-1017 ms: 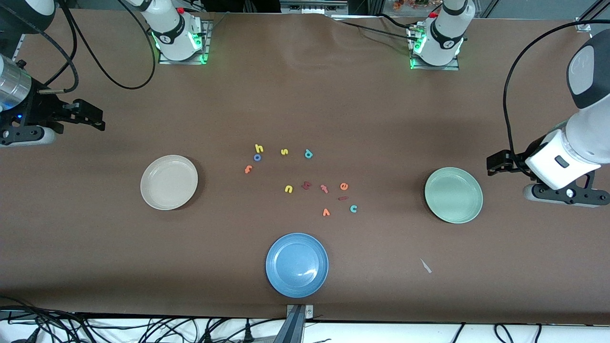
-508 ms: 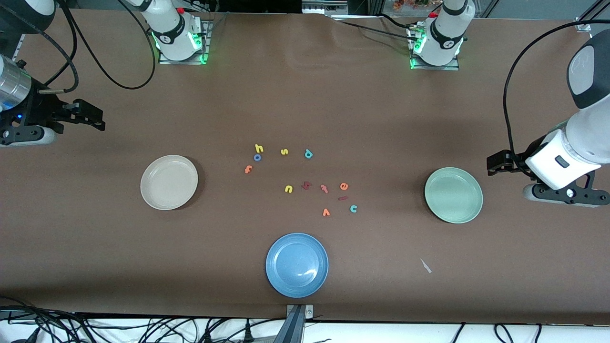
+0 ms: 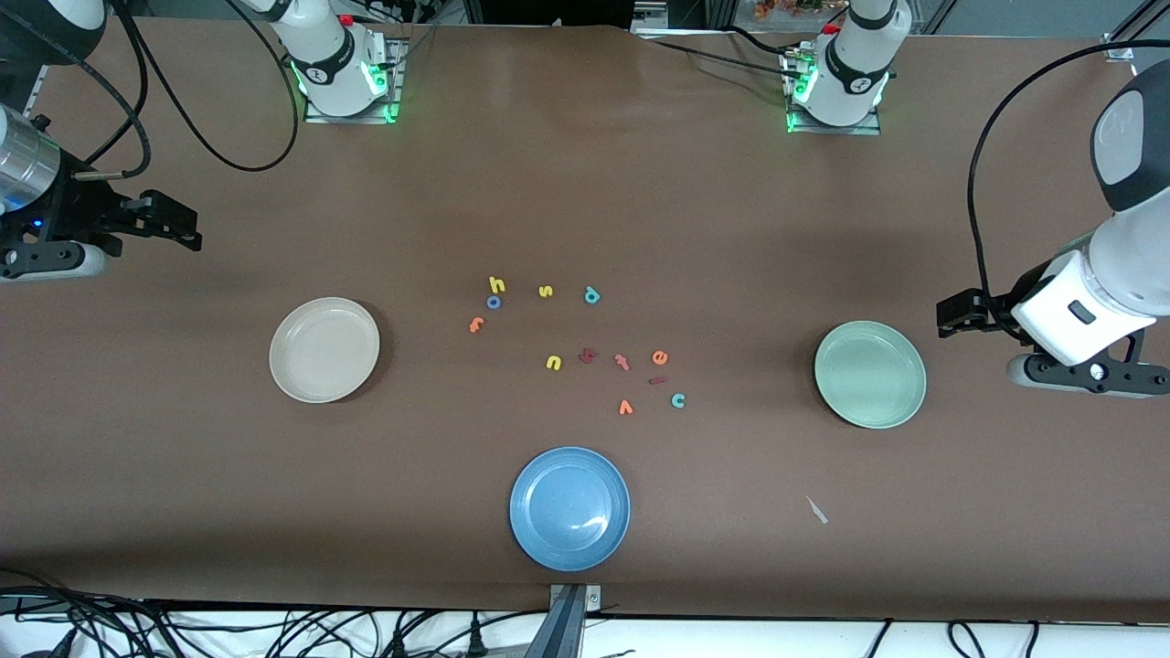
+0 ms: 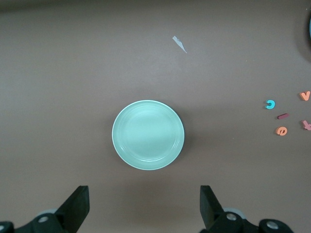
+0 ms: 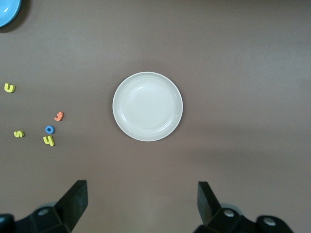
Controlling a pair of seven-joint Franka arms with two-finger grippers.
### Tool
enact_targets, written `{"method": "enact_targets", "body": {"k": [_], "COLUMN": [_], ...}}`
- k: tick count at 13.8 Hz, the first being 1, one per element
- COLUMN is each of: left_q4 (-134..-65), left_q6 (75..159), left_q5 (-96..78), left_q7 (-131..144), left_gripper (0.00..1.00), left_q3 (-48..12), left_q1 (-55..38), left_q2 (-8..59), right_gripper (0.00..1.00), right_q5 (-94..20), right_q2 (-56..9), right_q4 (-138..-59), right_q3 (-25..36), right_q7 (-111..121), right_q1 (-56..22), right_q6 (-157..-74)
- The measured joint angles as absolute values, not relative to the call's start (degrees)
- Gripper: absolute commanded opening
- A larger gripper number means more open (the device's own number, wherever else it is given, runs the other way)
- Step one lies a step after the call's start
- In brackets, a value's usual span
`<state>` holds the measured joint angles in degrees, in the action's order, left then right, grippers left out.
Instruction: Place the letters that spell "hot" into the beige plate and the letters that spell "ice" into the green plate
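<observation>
The beige plate (image 3: 324, 349) (image 5: 147, 107) and the green plate (image 3: 869, 374) (image 4: 148, 135) stand empty at the two ends of the table. Between them lie the yellow h (image 3: 496, 284), blue o (image 3: 494, 302) and orange t (image 3: 475, 323). Nearer the front camera lie the orange e (image 3: 659, 357), dark red i (image 3: 657, 380) and teal c (image 3: 678, 400). My left gripper (image 3: 955, 311) (image 4: 144, 208) hangs open beside the green plate. Beside the beige plate, my right gripper (image 3: 174, 224) (image 5: 141, 206) is open too. Neither holds anything.
A blue plate (image 3: 569, 508) sits near the table's front edge. Among the task letters lie a yellow s (image 3: 546, 291), teal p (image 3: 591, 294), yellow u (image 3: 553, 363), chunky dark red letter (image 3: 588, 355), reddish t (image 3: 622, 362) and orange v (image 3: 625, 407). A paper scrap (image 3: 816, 510) lies by the green plate.
The left arm has drifted very slightly away from the green plate. Letters, plates and the right arm have not moved.
</observation>
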<state>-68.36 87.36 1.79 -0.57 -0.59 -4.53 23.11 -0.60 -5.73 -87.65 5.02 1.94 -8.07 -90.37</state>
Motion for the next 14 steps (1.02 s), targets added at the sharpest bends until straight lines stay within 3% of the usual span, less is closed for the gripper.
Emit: {"method": "enact_targets", "body": {"k": [14], "left_q4": [-69.1], "left_q6": [87.4], "left_q5": [-0.7], "left_q7": [-0.6], "left_gripper": [1.00], "left_q3": [-0.3], "left_q1": [-4.3], "left_q2": [23.1], "right_gripper": [1.00], "right_q5": [-0.6], "right_q2": [-5.7], "right_q4": [-87.7], "right_q3": [5.0], "right_q7": [1.9], "right_q1": [-8.1], "right_q6": [-90.4]}}
